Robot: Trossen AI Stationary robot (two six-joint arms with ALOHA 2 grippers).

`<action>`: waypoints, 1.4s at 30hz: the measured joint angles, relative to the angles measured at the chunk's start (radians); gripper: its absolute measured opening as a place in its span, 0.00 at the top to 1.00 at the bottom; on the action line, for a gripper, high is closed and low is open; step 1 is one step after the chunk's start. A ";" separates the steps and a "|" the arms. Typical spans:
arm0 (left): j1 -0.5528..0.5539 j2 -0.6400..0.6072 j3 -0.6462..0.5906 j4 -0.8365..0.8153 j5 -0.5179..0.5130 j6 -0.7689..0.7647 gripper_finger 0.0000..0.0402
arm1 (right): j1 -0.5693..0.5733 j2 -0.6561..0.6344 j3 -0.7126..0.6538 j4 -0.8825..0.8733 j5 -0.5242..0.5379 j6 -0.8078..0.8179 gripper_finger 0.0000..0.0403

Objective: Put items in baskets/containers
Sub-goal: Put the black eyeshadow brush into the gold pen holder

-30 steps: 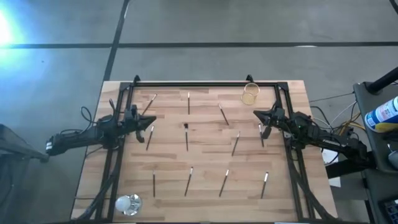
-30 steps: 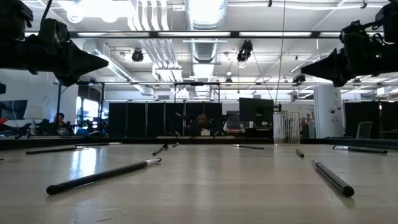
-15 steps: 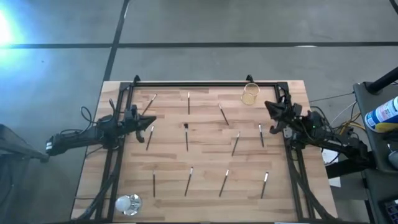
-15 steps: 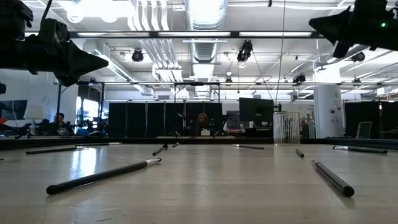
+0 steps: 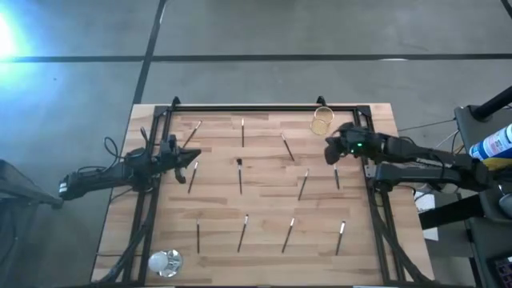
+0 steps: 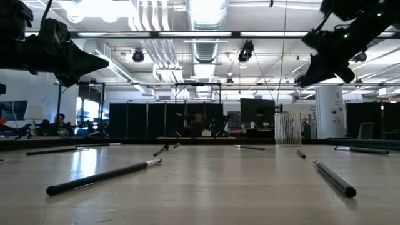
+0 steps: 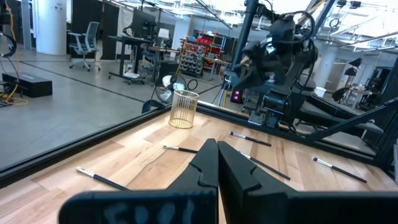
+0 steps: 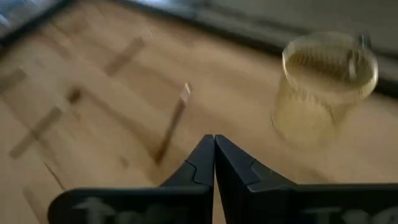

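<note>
Several thin dark sticks with pale tips lie flat and scattered on the wooden table point(image 5: 264, 200); one of them point(image 5: 336, 174) lies just near of my right gripper. A gold wire cup point(image 5: 322, 121) stands upright at the far right, also in the right wrist view point(image 8: 326, 87). My right gripper point(image 5: 328, 150) hangs shut above the table near that cup, slanting down, with nothing in it. My left gripper point(image 5: 197, 154) waits shut and level at the table's left, above the wood.
A black metal frame point(image 5: 264, 108) runs along the far edge and down both sides of the table. A round white shiny ball point(image 5: 166, 261) sits at the near left corner. A blue bottle point(image 5: 492, 146) stands off the table to the right.
My right arm has lifted, and its gripper has tipped from level to slanting down at the table, rolling as it went. It stays shut and near the cup. The sticks and the cup have not moved.
</note>
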 joint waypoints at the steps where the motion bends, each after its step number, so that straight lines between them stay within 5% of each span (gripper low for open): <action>1: 0.000 0.000 0.000 0.000 0.000 0.000 1.00 | 0.000 0.032 0.008 -0.029 0.000 0.026 0.98; 11: 0.000 0.000 0.000 0.000 0.000 0.000 1.00 | -0.014 0.228 0.004 -0.236 -0.109 0.304 0.97; 17: 0.000 0.000 0.000 0.000 0.000 0.000 1.00 | -0.024 0.336 -0.007 -0.273 -0.116 0.408 0.86; 26: 0.000 0.000 0.000 0.000 0.000 0.000 1.00 | -0.147 0.451 -0.028 -0.200 -0.138 0.352 0.69; 42: 0.000 0.000 0.000 0.000 0.000 0.000 1.00 | -0.226 0.529 -0.053 -0.097 -0.219 0.301 0.77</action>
